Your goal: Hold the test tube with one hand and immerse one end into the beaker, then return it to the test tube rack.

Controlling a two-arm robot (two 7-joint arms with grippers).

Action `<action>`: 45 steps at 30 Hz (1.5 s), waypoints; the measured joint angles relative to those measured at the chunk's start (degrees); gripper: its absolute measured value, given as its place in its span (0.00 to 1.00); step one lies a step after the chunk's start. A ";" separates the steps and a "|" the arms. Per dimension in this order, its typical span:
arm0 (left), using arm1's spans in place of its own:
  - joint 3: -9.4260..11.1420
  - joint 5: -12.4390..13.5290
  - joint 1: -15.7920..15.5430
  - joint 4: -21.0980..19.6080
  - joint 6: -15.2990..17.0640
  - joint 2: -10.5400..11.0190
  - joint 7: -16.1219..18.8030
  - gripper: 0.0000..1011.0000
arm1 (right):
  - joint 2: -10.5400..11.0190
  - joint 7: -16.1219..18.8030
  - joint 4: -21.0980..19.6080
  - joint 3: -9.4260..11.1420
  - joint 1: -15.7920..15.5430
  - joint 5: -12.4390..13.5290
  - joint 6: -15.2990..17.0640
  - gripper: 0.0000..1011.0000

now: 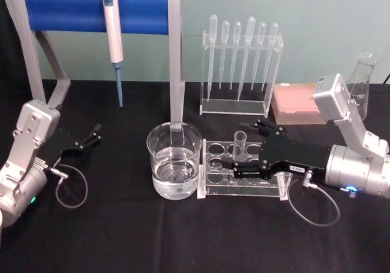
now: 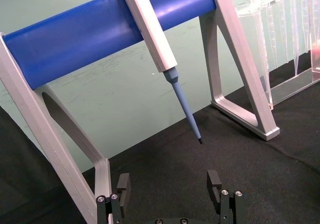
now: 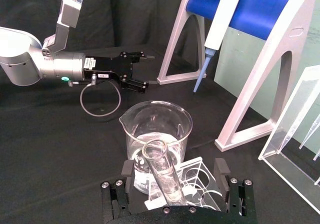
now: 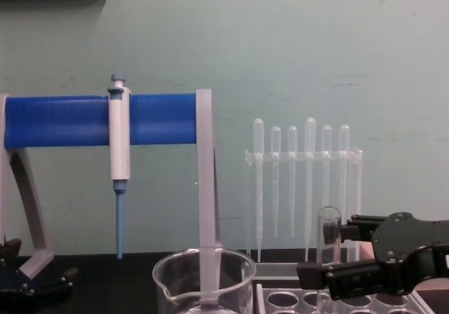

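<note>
The test tube stands upright in a hole of the clear rack, just right of the beaker, which holds water. My right gripper reaches in from the right, open, with one finger on each side of the tube. In the right wrist view the tube rises between the spread fingers without touching either, and the beaker sits just beyond it. From the chest, the tube shows beside the right gripper. My left gripper rests open at the far left of the table.
A blue-barred stand with a hanging micropipette fills the back left. Behind the tube rack are a rack of plastic pipettes, a pink tip box and a glass flask. Black cloth lies bare in front.
</note>
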 joint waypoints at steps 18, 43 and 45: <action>0.00 0.00 0.00 0.00 0.00 0.00 0.00 0.99 | 0.16 0.03 -0.21 0.18 -0.11 0.02 -0.01 0.65; 0.00 0.00 0.00 0.00 0.00 0.00 0.00 0.99 | 0.22 0.05 -0.28 0.26 -0.13 0.02 -0.03 0.24; 0.00 0.00 0.00 0.00 0.00 0.00 0.00 0.99 | 0.22 0.06 -0.28 0.26 -0.13 0.02 -0.03 0.24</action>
